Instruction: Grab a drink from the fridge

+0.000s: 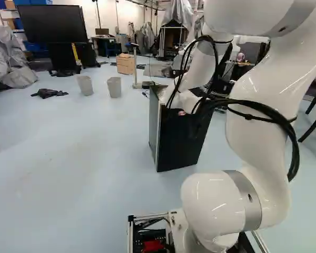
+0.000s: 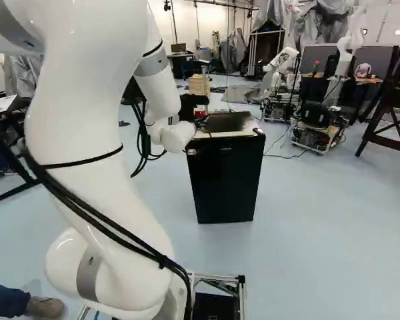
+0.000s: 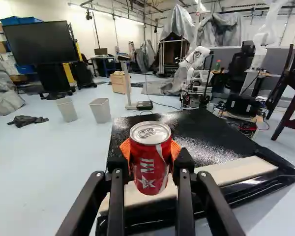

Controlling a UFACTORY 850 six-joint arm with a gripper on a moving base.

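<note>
The black gripper (image 2: 195, 107) stands part-way open, its two fingers as far apart as the can is wide, and it has hold of a red drink can (image 3: 150, 164). The orange pads (image 3: 175, 149) press the can from two sides, with its lid and pull tab facing up.

The can is at the near edge of the fridge (image 2: 225, 177), toward the left corner of its top as the right base view shows it. I cannot tell whether the can's bottom touches the fridge. The fridge is black, and its top has a pale strip (image 3: 236, 170) along the near edge, with a dark surface behind.

In the wrist view, two grey bins (image 3: 66, 109) (image 3: 100, 110) stand on the floor beyond the fridge's left edge, with a dark cloth (image 3: 27, 121) near them. Past the far edge are wooden boxes (image 3: 119, 82) and another robot (image 3: 194, 65). A dark red wooden frame (image 3: 291, 93) stands well apart from the fridge's right corner.
</note>
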